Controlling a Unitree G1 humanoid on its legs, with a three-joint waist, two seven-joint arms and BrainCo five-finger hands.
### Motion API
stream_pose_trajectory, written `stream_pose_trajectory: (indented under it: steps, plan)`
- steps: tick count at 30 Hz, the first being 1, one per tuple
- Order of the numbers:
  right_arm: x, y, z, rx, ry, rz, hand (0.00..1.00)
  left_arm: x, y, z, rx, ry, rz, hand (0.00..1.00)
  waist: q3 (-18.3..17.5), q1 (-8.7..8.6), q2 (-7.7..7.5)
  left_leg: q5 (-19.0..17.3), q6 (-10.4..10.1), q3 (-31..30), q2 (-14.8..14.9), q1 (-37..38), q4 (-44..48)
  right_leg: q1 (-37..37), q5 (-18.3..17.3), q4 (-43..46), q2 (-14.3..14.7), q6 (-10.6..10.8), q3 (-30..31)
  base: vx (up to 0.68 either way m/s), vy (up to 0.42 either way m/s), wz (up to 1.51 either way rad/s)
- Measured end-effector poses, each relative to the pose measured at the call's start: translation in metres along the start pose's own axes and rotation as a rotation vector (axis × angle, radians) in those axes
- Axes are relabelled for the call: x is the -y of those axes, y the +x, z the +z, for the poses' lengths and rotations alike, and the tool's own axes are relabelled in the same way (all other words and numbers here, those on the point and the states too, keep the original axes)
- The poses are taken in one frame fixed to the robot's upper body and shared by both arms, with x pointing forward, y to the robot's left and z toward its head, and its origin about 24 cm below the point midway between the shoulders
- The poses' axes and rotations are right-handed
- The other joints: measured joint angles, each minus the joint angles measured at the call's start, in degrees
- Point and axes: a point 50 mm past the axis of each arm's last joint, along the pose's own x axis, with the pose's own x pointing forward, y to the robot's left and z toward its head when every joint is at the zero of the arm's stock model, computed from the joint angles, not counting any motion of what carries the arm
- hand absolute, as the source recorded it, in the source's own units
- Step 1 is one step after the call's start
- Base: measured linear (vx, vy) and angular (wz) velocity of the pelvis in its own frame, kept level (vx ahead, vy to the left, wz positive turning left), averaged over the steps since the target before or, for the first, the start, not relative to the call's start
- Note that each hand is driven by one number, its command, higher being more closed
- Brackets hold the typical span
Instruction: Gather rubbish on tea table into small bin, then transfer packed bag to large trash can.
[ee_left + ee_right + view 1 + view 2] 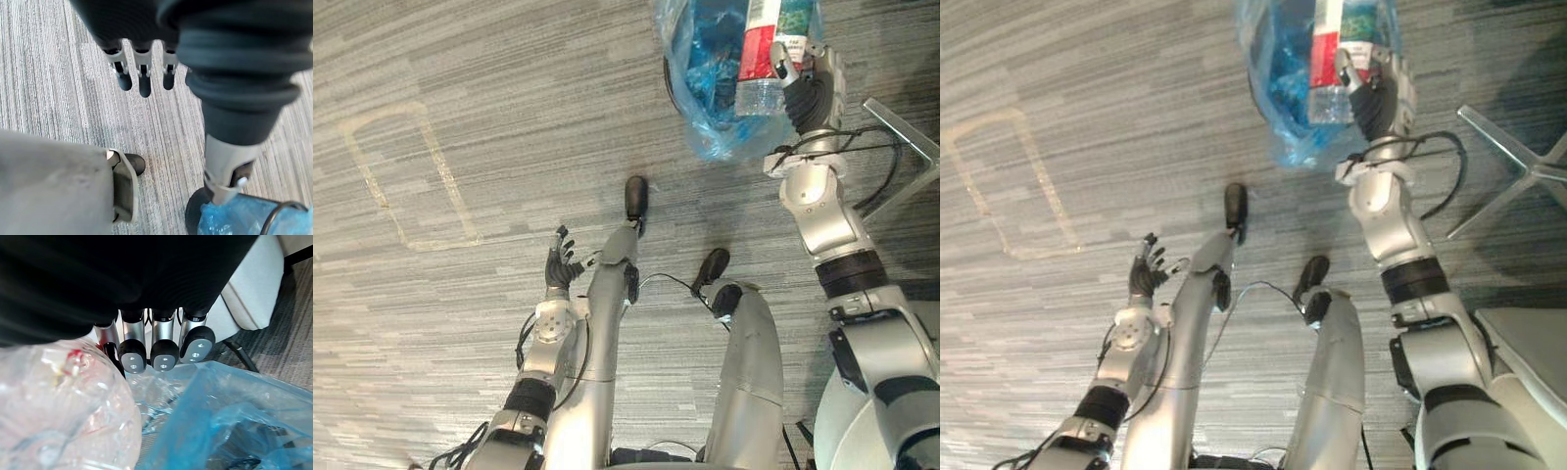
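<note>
Plastic bottle (766, 49) is clasped in the right hand (811, 93) directly above the blue bin bag (705, 117), apparently so it can drop straight in. The left hand (560, 266) hangs low and empty with its fingers loose, well apart from the bag.

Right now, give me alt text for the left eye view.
The right robot hand holds a clear plastic bottle over the open blue bin bag. The left robot hand hangs open above grey carpet.
</note>
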Motion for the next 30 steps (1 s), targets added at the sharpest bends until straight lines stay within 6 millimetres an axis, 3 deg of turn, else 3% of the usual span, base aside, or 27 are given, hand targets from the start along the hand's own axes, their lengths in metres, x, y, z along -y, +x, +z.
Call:
stream_pose_trajectory:
  steps: [8,9,20,26,30]
  plan:
    - [0.009,0.01,-0.006,-0.029,-0.042,-0.049,1.0,0.002,0.003,0.016,0.07,-0.029,-0.003,0.0,-0.28,0.0,-0.06,0.64,0.2,-0.63,-0.85,-4.33,2.19,-4.04,-1.58,3.23,-0.83,-0.33,-0.12,-0.04,0.063,0.13]
    - [0.01,0.01,-0.007,-0.033,-0.041,-0.053,0.0,0.002,0.003,0.016,0.073,-0.028,-0.005,0.0,-0.29,-0.02,-0.06,0.69,0.11,-0.7,-0.91,-4.49,2.17,-4.3,-1.68,3.65,-0.91,-0.5,-0.11,-0.07,0.061,0.05]
    - [0.024,0.017,-0.005,-0.05,0.011,-0.171,0.0,0.002,0.003,0.019,0.081,-0.034,-0.006,0.0,-1.53,-0.08,0.08,0.82,-0.27,-0.08,-0.46,-6.67,2.0,-7.34,-2.28,5.98,-1.55,-1.31,-0.35,-0.08,0.066,0.05]
    - [0.021,0.005,-0.003,-0.024,0.02,-0.167,0.0,0.002,0.003,0.019,0.079,-0.036,-0.005,0.0,-1.55,-0.16,0.03,1.93,0.19,-0.05,-0.3,-6.7,2.53,-7.22,-2.29,5.95,-1.44,-1.3,-0.43,-0.08,0.076,-0.01]
    - [0.007,-0.009,-0.008,-0.036,0.006,-0.127,0.0,0.002,0.003,0.016,0.064,-0.026,-0.003,0.0,-1.99,-0.24,-0.02,1.72,-0.11,-0.18,0.34,-6.64,2.86,-6.82,-2.23,5.76,-0.69,-1.37,-0.48,-0.09,0.067,-0.09]
